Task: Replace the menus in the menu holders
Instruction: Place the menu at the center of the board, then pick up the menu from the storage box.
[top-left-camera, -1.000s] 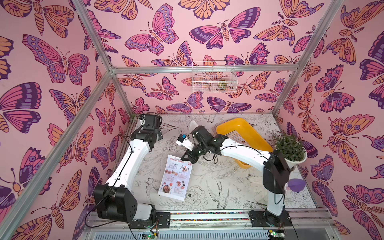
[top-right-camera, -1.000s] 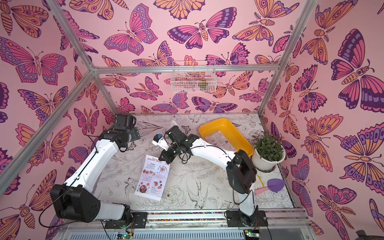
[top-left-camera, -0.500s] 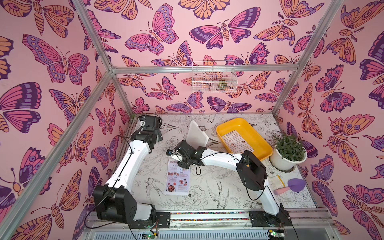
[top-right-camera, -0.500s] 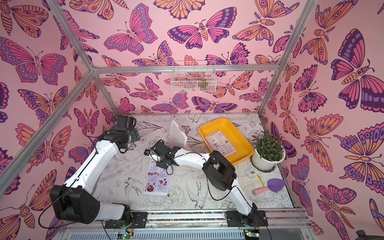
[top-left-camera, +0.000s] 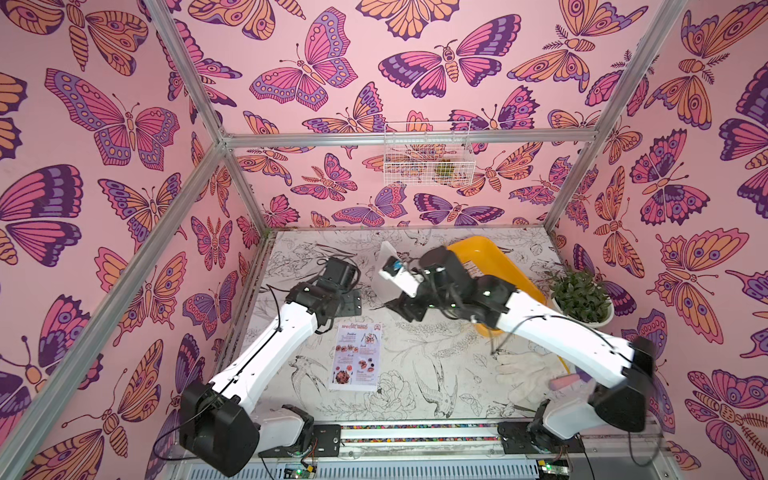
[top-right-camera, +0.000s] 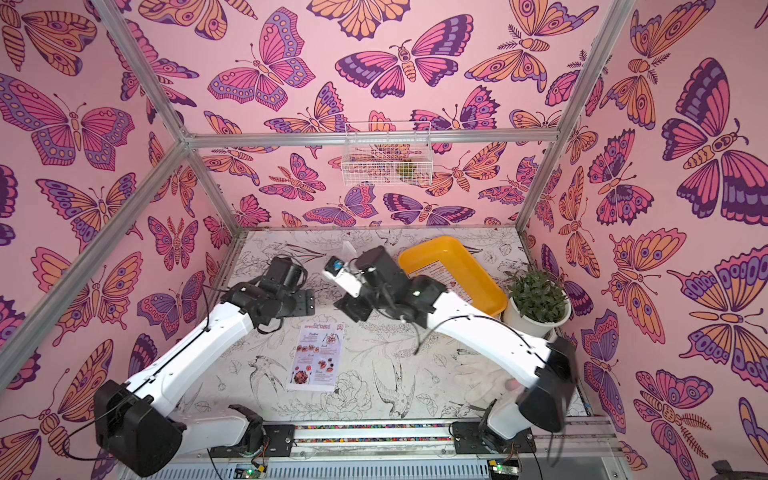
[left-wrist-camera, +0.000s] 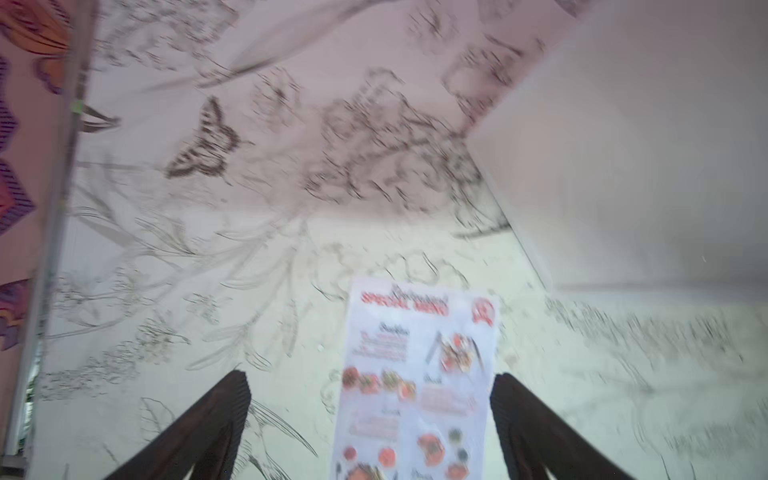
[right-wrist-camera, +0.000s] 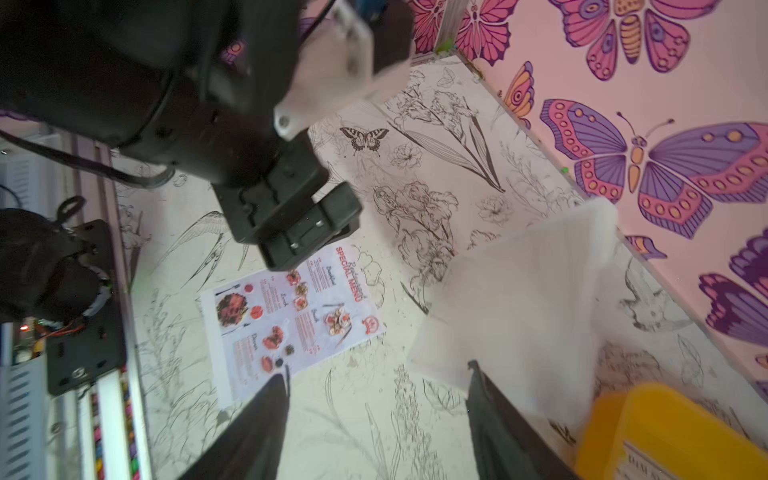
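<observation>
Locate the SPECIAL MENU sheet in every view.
In a top view: SPECIAL MENU sheet lies flat, mid-picture.
In a top view: mid-picture again.
Left wrist: just ahead of left gripper.
Right wrist: beside the menu holder.
Shared landmark: menu holder, standing beyond the sheet's heading.

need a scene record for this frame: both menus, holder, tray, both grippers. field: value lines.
special: SPECIAL MENU sheet flat on the table, face up, nothing gripping it
dim sum: DIM SUM INN sheet lying in the yellow tray
holder: menu holder upright between sheet and tray; no print visible inside
left: left gripper open, empty, pointed at the SPECIAL MENU sheet
right: right gripper fingers apart, empty, beside the holder
other: potted plant, white glove
</observation>
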